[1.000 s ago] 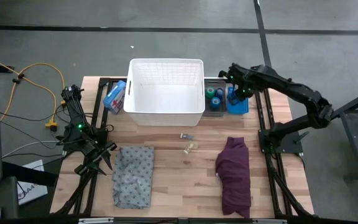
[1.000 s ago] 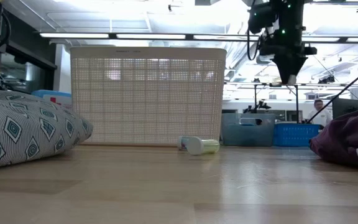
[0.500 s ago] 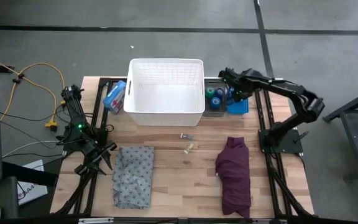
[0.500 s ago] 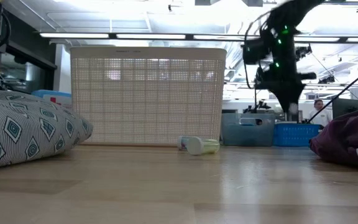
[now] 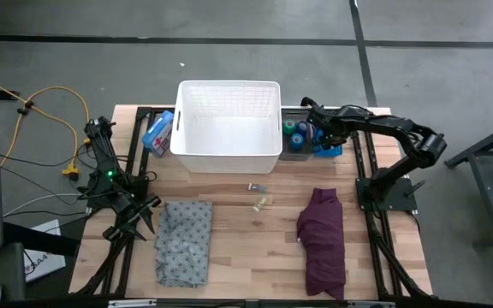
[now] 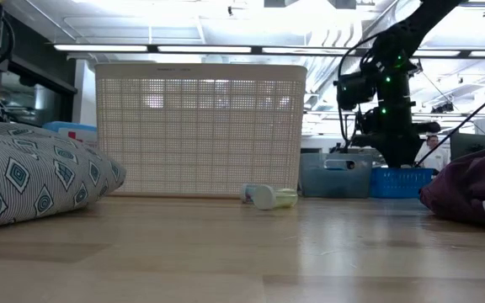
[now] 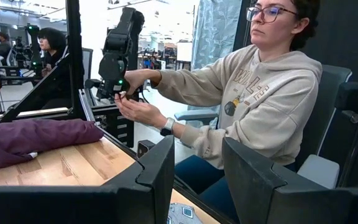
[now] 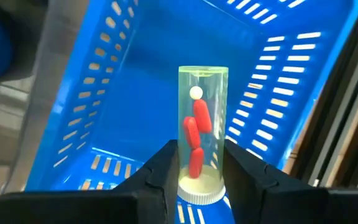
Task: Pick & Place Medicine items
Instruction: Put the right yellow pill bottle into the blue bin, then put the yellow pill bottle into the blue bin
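Note:
My right gripper (image 8: 201,177) is shut on a clear vial (image 8: 202,124) with red capsules inside, steeply above the blue slotted basket (image 8: 135,93) at the table's far right (image 5: 328,144). Beside that basket, a grey bin (image 5: 295,137) holds green and blue tape rolls. A thin yellowish tube (image 5: 262,203) and a small clear piece (image 5: 257,186) lie on the wood in front of the white basket (image 5: 228,128). My left gripper (image 7: 197,180) waits open by the table's left edge (image 5: 135,218), holding nothing. My right gripper pinches the vial's lower wall (image 8: 199,171), just above its white cap (image 8: 201,194), between its two fingers (image 8: 160,171). The fingers point steeply down, and the vial lies along them, jutting past their tips. It hangs clear over the blue basket's floor.
A grey patterned cloth (image 5: 184,241) lies near left and a purple cloth (image 5: 323,241) near right. A blue-and-white packet (image 5: 157,133) sits left of the white basket. A seated person (image 7: 253,106) is beyond the table's near edge.
My right gripper has come down over the blue basket, carrying the vial and tipping more steeply downward. In the low view it has sunk from well above the basket to just behind its rim. It stays shut on the vial.

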Action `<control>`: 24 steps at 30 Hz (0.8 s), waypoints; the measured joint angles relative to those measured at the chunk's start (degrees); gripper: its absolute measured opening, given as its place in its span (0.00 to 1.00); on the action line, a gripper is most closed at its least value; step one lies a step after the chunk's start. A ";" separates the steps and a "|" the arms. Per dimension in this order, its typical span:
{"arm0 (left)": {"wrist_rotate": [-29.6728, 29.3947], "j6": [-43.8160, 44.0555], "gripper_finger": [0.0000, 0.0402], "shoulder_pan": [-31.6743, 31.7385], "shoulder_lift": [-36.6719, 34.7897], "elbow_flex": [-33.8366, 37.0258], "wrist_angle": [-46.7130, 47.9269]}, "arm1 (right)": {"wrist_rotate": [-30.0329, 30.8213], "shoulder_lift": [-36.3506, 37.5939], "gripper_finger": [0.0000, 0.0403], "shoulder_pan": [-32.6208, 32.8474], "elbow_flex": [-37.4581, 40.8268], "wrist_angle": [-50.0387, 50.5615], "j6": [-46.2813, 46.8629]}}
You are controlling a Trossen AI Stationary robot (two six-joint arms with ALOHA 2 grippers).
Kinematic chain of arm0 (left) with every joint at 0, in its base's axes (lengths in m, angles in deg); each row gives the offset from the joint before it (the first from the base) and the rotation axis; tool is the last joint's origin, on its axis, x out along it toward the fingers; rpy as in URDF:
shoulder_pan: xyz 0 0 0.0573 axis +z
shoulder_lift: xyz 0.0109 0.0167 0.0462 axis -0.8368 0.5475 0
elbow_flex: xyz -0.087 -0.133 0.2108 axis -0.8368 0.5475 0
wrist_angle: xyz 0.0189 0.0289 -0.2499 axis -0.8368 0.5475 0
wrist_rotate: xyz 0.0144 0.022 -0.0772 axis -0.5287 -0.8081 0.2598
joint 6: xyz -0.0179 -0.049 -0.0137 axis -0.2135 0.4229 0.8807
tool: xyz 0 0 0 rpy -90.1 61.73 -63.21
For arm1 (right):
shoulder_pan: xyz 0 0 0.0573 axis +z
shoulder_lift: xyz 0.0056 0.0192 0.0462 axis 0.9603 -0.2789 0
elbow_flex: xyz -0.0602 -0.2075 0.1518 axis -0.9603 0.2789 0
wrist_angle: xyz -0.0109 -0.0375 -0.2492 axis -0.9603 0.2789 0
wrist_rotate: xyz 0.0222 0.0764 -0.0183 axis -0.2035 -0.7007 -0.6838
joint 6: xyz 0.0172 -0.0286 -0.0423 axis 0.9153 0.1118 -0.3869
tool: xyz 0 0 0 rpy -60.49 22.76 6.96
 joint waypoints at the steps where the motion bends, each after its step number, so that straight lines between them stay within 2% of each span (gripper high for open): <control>1: 0.00 0.00 0.32 0.01 -0.01 0.00 -0.01 | -0.08 0.01 0.24 -0.03 0.00 -0.05 -0.16; 10: 0.00 0.00 0.32 0.02 0.00 0.00 -0.02 | -0.04 0.03 0.25 -0.08 0.00 -0.52 -0.42; 19: 0.00 0.00 0.32 0.00 0.00 0.00 0.00 | -0.01 0.05 0.39 -0.08 0.00 -0.86 -0.66; 24: 0.01 0.00 0.32 0.02 0.00 0.00 -0.02 | -0.02 0.05 0.42 -0.08 0.00 -0.86 -0.69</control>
